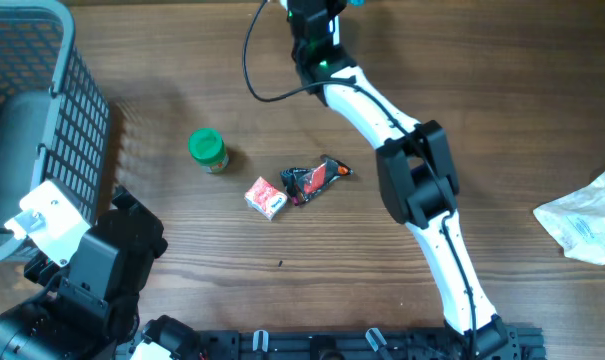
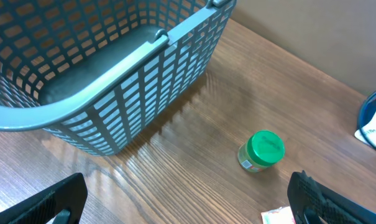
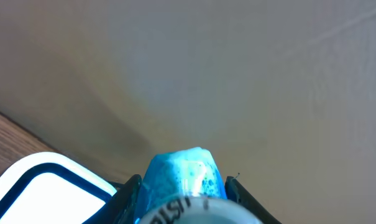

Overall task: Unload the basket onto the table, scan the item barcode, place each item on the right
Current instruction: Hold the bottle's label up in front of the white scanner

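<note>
Right wrist, pincer (image 3: 183, 198) gripping blue item (image 3: 178, 171), possibly bottle

The right arm (image 1: 422, 190) had white links, black joints, a green light (image 1: 327, 68) and 1 black cable (image 1: 250, 75); the left arm (image 1: 92, 270) was mostly black.

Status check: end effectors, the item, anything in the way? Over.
Left end effector open, empty, beside basket. Right end effector shut on blue item, far side. Barcode not visible. No obstruction seen.
</note>
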### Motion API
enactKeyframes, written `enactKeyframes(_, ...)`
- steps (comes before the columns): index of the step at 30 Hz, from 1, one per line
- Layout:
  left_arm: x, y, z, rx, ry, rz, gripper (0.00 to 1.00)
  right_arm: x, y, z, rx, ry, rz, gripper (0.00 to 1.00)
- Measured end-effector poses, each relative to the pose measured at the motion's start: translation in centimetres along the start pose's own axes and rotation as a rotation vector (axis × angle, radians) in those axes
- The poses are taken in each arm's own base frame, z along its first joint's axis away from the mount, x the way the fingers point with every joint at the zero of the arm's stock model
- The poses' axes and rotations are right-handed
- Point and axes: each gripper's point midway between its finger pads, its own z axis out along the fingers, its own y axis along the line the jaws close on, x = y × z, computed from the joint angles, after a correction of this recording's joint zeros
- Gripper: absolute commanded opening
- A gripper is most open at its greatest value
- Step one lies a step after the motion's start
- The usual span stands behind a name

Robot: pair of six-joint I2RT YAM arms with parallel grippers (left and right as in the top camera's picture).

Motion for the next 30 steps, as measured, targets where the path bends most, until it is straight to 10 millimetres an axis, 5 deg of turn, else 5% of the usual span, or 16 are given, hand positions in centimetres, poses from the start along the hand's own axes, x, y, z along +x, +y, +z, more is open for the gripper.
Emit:
enactKeyframes(5, 0.0, 0.0, 0.0, 0.000, 0.000, 0.000, 1.00, -0.5, 0.6, 0.0, 0.068, -0.035, -0.046, 0.20)
enactKeyframes(11, 0.0, 0.0, 0.0, 0.000, 0.000, 0.000, 1.00, -0.3, 4.5, -0.5, 0.058, -0.046, -0.112, 0.20)
enactKeyframes(16, 0.0, 0.0, 0.0, 0.000, 0.000, 0.000, 1.00, 0.4, 5.5, -0.3, 0.090, -0.050, -0.146, 0.21)
enactKeyframes(30, 0.0, 0.0, 0.0, 0.000, 0.000, 0.000, 1.00, -1.8, 4.2, -1.4, 0.178, -0.107, -0.198, 0.20)
